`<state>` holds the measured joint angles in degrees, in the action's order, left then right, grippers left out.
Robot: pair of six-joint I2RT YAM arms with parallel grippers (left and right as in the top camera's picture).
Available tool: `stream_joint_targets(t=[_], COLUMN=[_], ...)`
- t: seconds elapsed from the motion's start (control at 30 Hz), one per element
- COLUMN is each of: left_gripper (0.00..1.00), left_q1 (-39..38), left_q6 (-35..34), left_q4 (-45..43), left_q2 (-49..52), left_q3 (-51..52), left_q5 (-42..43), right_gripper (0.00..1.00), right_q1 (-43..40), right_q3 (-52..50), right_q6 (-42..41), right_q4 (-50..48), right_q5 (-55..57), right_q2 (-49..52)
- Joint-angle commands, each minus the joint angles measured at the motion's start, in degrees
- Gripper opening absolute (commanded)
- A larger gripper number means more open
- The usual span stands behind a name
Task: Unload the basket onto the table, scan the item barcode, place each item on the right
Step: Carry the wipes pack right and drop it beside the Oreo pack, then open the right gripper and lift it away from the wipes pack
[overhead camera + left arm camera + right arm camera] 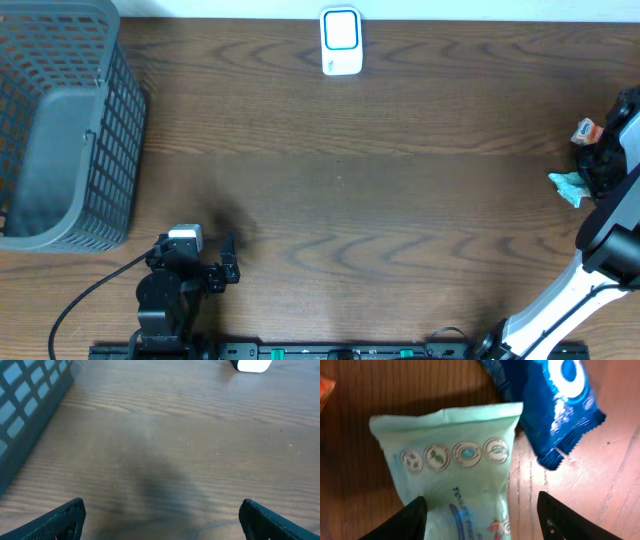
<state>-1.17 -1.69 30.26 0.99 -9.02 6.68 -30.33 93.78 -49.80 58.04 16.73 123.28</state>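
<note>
- This looks like a robot lab bench set up as a shop checkout.
- A left arm point(165, 290) and a right arm point(560, 300) stand at the near edge of a dark wood-grain table point(340, 170). They are mounted on a black rail point(330, 351), and a cable point(80, 300) trails from the left one.
- A grey plastic mesh basket point(60, 130), the shopping kind, sits at the table's far left corner.
- A small white scanner unit point(341, 41) with a blue-edged face stands at the middle of the far edge.
- Wrapped retail goods lie at the right edge: a pale green packet point(455, 470) with a row of round icons, a blue wrapper point(555, 400) just beside it, and an orange packet point(586, 131) nearby.
</note>
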Motion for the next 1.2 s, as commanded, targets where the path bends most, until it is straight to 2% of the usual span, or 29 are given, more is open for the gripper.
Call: stream_joint_targets(t=[0.0, 0.1, 0.13, 0.17, 0.27, 0.4, 0.47, 0.6, 0.67, 0.73, 0.77, 0.9, 1.0, 1.17], left_gripper=[0.98, 0.98, 0.98, 0.98, 0.98, 0.98, 0.98, 0.98, 0.98, 0.98, 0.98, 0.98, 0.98, 0.98], left_q1=[0.09, 0.09, 0.09, 0.09, 0.09, 0.09, 0.13, 0.13, 0.13, 0.13, 0.13, 0.13, 0.13, 0.13], left_q6=[-0.11, -0.11, -0.11, -0.11, -0.11, -0.07, 3.52, 5.11, 9.9, 12.0, 12.0, 13.2, 20.68, 21.14], left_q4=[0.17, 0.17, 0.17, 0.17, 0.17, 0.15, -3.32, -12.98, -17.46, -20.28, -24.17, -28.72, -28.76, -27.1], left_q2=[-0.9, -0.85, -0.79, -0.76, -0.76, -0.76, -0.76, -0.76, -0.76, -0.76, -0.76, -0.61, -0.52, -0.33], left_q3=[0.72, 0.72, 0.72, 0.72, 0.72, 0.72, 0.79, 0.94, 1.57, 2.73, 5.35, 8.79, 8.79, 8.79], left_q5=[-0.31, -0.31, -0.31, -0.31, -0.31, -0.33, -3.91, -2.23, -2.23, -2.21, -2.21, -1.9, 1.44, 1.46], right_gripper=[0.66, 0.69, 0.74, 0.75, 0.75, 0.75, 0.77, 0.79, 0.83, 0.92, 0.99, 0.99, 0.99, 0.99], right_q1=[0.0, 0.0, 0.04, 0.04, 0.33, 1.57, 2.4, 4.85, 6.19, 7.3, 9.55, 11.15, 11.15, 11.15], right_q3=[0.9, 2.8, 3.98, 5.22, 8.74, 11.93, 12.0, 12.0, 12.0, 12.0, 12.0, 12.0, 12.0, 12.0], right_q6=[0.96, 3.98, 5.29, 5.79, 5.81, 6.67, 7.17, 7.26, 8.33, 9.51, 12.85, 13.42, 13.2, 13.2], right_q4=[0.79, 1.05, 1.22, 2.19, 4.9, 6.71, 6.56, 5.9, 6.01, 6.05, 6.38, 8.61, 7.74, 7.56], right_q5=[-2.6, -6.54, -9.09, -11.87, -16.17, -16.24, -16.06, -12.76, -12.35, -12.68, -13.88, -14.45, -14.51, -14.49], right_q2=[-0.52, -2.01, -3.15, -4.37, -8.46, -16.57, -21.9, -30.71, -33.46, -34.64, -35.34, -36.92, -40.83, -48.13])
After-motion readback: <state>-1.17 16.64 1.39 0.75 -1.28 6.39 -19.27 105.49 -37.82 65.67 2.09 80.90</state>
